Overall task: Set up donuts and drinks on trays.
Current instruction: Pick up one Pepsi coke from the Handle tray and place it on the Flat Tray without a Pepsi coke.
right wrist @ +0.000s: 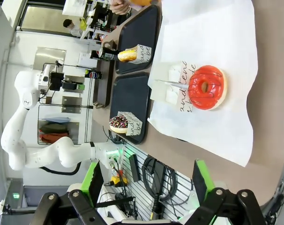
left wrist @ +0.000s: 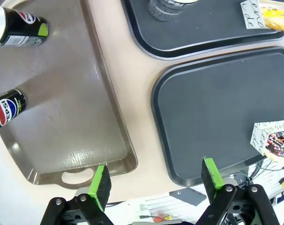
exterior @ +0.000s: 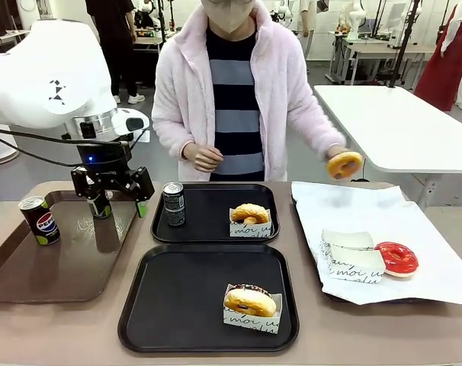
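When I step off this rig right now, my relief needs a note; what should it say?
Left claw: open, empty, raised near the brown tray.
Right claw: open, empty.
Done: far black tray holds a can and a sleeved donut; near black tray holds a chocolate donut.
To do: near black tray lacks a can; a Pepsi can and a second Pepsi can stand on the brown tray.
Person's hand holds a plain donut; a red donut lies on the white paper.

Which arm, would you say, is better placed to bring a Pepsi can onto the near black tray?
Left: the left pincer, open, hovers by the edge of the brown tray with the Pepsi cans; the right pincer, also open, is away past the red donut.
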